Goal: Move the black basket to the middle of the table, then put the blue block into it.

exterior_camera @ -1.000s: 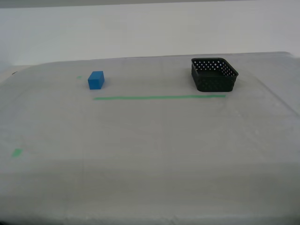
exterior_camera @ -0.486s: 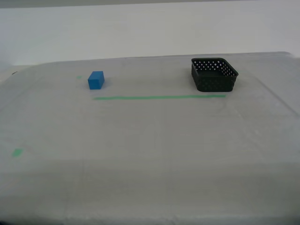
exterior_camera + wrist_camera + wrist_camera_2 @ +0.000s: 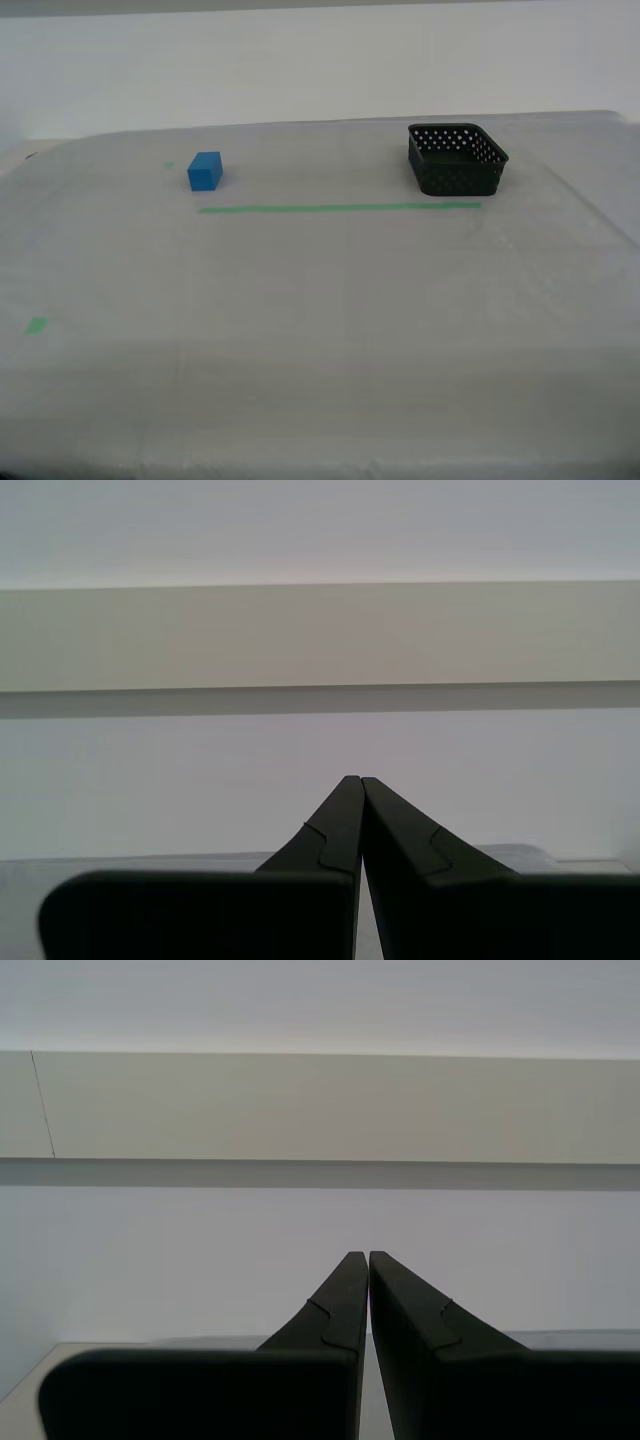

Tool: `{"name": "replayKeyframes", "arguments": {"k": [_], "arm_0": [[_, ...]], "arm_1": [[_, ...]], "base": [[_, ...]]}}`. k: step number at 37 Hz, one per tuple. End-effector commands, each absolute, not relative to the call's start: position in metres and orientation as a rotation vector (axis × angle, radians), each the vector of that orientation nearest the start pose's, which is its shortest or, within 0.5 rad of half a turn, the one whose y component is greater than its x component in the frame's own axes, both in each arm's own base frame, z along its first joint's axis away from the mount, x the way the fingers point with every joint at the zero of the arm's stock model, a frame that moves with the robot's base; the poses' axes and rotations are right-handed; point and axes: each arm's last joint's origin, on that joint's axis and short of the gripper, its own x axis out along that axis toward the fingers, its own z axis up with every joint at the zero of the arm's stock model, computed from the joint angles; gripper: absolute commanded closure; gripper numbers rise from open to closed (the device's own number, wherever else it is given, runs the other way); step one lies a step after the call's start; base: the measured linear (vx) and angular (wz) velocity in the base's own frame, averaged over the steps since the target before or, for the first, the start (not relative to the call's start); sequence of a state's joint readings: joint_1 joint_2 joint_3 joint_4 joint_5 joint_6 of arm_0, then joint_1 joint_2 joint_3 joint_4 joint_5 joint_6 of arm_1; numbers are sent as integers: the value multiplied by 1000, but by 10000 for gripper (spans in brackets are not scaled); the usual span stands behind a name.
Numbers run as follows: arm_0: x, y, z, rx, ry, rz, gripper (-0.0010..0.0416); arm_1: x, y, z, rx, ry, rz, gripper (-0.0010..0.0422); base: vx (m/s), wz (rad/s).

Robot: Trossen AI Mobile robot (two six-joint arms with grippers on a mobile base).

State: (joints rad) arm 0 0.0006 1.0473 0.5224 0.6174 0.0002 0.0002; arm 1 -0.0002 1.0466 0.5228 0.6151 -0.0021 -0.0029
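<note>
The black basket (image 3: pixel 457 157) stands empty on the table (image 3: pixel 320 300) at the far side, toward the exterior view's right, just behind the end of the long green tape line (image 3: pixel 340 208). The blue block (image 3: pixel 204 171) sits toward the exterior view's left, behind the other end of the line. Neither arm shows in the exterior view. My first gripper (image 3: pixel 351 780) and my second gripper (image 3: pixel 358 1255) are each shut and empty, pointing at the pale wall above the table's far edge. Basket and block are out of both wrist views.
A small green tape mark (image 3: pixel 36 325) lies near the exterior view's left edge, and a smaller one (image 3: pixel 168 165) sits beside the block. The table's far edge meets a plain white wall (image 3: pixel 320 60).
</note>
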Motion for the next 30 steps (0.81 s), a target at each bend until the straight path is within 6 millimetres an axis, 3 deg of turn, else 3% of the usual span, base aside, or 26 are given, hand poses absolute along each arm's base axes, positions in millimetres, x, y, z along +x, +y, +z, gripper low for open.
{"name": "replayKeyframes", "arguments": {"k": [1,18,30], "arm_0": [[226,0,271,0,-94,1,406],[228,0,271,18,-58,1,406],[234,0,288,18,82,0,406]], "arm_1": [[226,0,271,0,-96,3,412],[226,0,271,0,-96,3,412],[226,0,271,0,-96,2,412]], "base": [[0,0],[0,0],[0,0]]}}
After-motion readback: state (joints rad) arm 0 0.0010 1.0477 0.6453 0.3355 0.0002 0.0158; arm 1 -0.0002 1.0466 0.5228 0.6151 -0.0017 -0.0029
